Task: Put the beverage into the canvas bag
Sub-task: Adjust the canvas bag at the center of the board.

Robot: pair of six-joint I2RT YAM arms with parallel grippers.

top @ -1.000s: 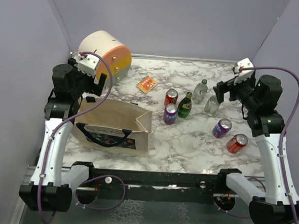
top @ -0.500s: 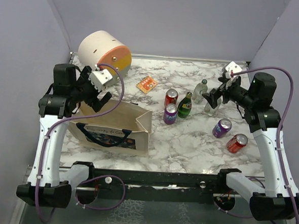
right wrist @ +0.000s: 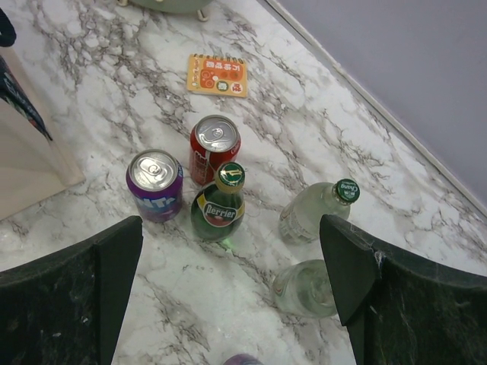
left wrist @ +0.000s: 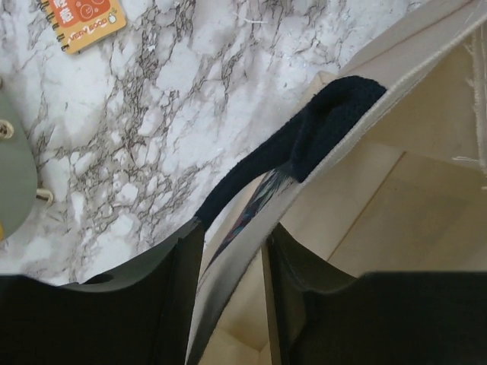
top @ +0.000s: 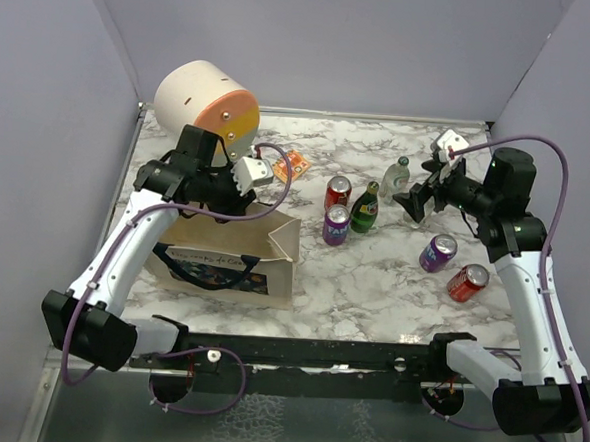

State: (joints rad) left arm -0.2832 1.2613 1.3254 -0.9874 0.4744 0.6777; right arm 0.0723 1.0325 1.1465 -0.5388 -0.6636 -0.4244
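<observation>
The left claw (left wrist: 234,251) is reaching over the far rim of the canvas bag (top: 222,267), which is standing at about 8 o'clock on the table (top: 371,296). Its two fingers are drawn close together with the cloth of the rim filling the gap between them, just below the navy handle (left wrist: 304,125), so it is pinching the rim. I am judging that this is to keep the soft mouth open and upright for the other arm. The right claw (right wrist: 230,228) is hanging spread wide, with nothing between its fingers, above the group of drinks at about 2 o'clock, probably lining up to choose one. No beverage is in the bag yet: the part of its inside that is showing is only bare beige cloth. Under the right claw, the green bottle (right wrist: 218,205) is standing between the purple can (right wrist: 154,182), the red can (right wrist: 214,144) and the clear bottle (right wrist: 316,209), with a clear drinking glass at 5 o'clock from it. They are crowded, so spread fingers could knock a neighbour. Two more cans, a purple can (top: 437,252) and a red can (top: 468,282), are standing upright toward 4 o'clock. The drum (top: 197,95) at 11 o'clock is lying on its side, and its contents are not showing.
</observation>
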